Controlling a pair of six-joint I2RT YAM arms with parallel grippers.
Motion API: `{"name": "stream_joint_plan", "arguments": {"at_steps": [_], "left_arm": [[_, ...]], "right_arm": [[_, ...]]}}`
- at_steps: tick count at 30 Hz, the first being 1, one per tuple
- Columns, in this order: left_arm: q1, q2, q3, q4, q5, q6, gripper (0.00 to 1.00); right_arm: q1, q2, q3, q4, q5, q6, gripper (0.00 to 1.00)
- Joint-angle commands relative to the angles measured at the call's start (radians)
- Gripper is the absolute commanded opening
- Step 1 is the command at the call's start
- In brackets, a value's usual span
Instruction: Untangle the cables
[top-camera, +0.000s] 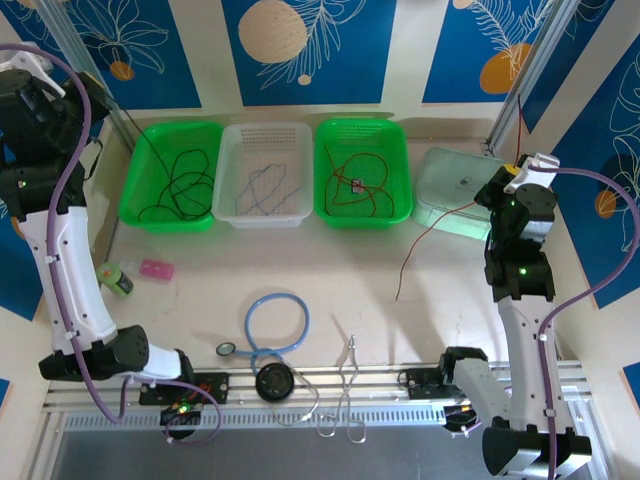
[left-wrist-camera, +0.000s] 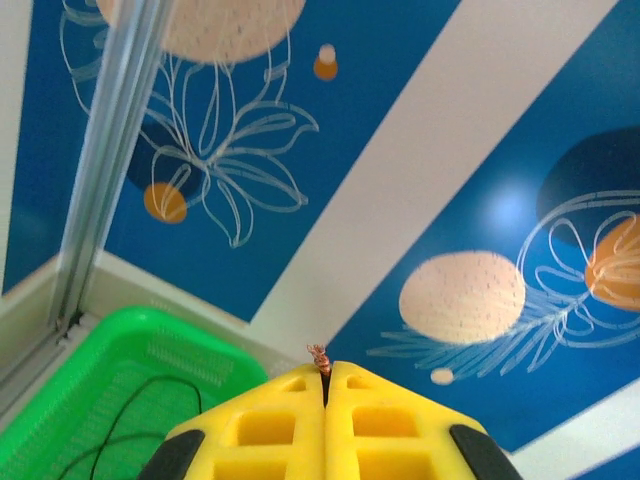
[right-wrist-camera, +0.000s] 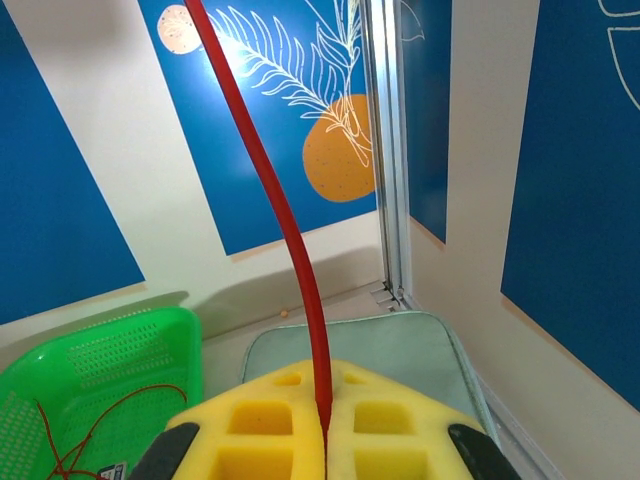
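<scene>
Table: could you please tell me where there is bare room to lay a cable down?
Bare: the strip between the bins and the tube loop; also between the red cable and the right arm. Crowded: around the loop by the rail.

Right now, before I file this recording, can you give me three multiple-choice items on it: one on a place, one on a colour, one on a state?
1. Where do the bluish-grey cables lie?
A) in the left green basket
B) in the white basket
C) on the pale lid

2. What colour is the cable rising from the right pincer?
A) red
B) black
C) bluish-grey

3. How does the right pincer stand?
A) wide open
B) open round a basket rim
C) shut on the cable

Answers:
1 B: the pale strands curl inside the middle, white basket.
2 A: a red strand runs up from between the yellow fingers.
3 C: the fingers meet with the cable pinched between them.
</scene>
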Motion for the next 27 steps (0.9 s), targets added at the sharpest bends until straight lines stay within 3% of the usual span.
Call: {"name": "stream_joint_plan", "arguments": {"at_steps": [1, 18, 27], "left_arm": [[0.011, 0.022, 0.048, 0.104, -0.067, 0.018, 0.0], [0.011, 0.12, 0.082, 0.122, -0.085, 0.08, 0.0], [0.001, 0.238, -0.145, 0.095, -0.169, 0.195, 0.0]], "right_arm": [[-0.005, -0.018, 0.039, -0.005, -0.015, 0.013, 0.0], [-0.004, -0.021, 0.051, -0.02, -0.021, 0.015, 0.0], [-0.004, -0.018, 0.054, -0.03, -0.048, 0.058, 0.0]]}}
